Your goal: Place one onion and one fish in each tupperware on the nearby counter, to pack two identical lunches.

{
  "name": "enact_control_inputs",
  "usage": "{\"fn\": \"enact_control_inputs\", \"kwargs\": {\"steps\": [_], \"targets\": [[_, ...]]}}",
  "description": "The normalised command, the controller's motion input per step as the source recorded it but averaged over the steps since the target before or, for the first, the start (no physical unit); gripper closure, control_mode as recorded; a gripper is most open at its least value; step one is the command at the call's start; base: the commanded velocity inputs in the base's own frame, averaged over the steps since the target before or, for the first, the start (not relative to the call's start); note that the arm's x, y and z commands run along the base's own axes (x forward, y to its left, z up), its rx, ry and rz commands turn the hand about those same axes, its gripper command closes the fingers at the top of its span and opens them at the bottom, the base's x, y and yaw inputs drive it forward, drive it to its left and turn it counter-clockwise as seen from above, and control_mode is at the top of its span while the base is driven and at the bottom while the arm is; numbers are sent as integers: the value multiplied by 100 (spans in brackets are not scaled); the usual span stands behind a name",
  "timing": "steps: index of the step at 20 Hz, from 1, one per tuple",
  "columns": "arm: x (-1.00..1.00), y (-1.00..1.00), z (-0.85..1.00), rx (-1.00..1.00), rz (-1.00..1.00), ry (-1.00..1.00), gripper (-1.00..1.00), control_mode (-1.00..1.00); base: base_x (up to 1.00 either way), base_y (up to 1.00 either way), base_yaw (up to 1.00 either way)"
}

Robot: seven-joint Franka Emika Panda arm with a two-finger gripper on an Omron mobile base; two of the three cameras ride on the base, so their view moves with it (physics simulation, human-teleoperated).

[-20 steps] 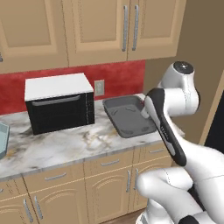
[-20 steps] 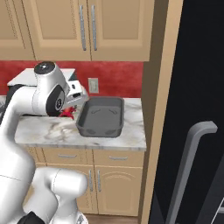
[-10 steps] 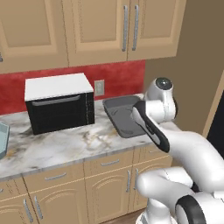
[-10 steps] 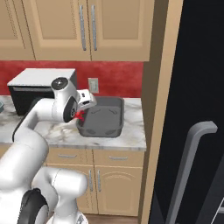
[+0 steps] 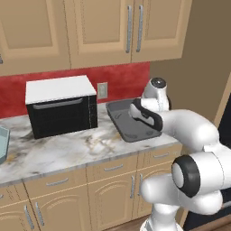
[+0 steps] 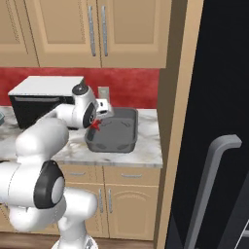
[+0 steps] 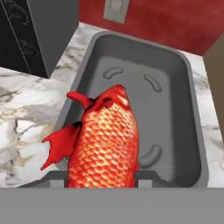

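Step in hand, as I read it: carrying a fish to the dark grey tray, abt to drop it in; no onion seen in the tray yet.

Left to right in the hand view: microwave [image 7: 26,35] off to the left of the jaws, well clear; marbled counter [image 7: 22,118] below-left of them; fish [image 7: 103,144] dead centre, pinched between the jaws, head pointing away from the hand, red fins sticking out to the left; jaws closed on its body, w/ the two dark tips only just visible at its lower sides; tray [image 7: 188,87] ahead of and under the jaws, floor bare apart from moulded bumps; wall outlet [image 7: 114,8] straight ahead beyond the far rim.

Right base view: gripper [image 6: 97,123] sits over the near-left rim of the tray [image 6: 124,141], fish a small red fleck [image 6: 96,125] at its tip; looks above the tray, not touching, though height is hard to judge. Left base view: arm reaches over the tray [image 5: 122,124]; pale blue second tray [image 5: 2,144] far left on the counter, well apart.

Next move, my guess: nudge fwd so the fish hangs over the tray floor rather than the rim; lower a bit; open the jaws; then fetch an onion.
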Motion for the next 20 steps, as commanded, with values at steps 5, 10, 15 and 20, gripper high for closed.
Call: {"fn": "enact_control_inputs", "kwargs": {"steps": [5, 10, 15, 20], "targets": [[63, 0, -49, 0, -4, 4, 100, -100, 0, 0, 0], [56, 0, -50, 0, -4, 4, 100, -100, 0, 0, 0], [50, 0, -43, 0, -2, 8, 100, -100, 0, 0, 0], [49, 1, -47, 0, -1, 8, 100, -100, 0, 0, 0]]}}
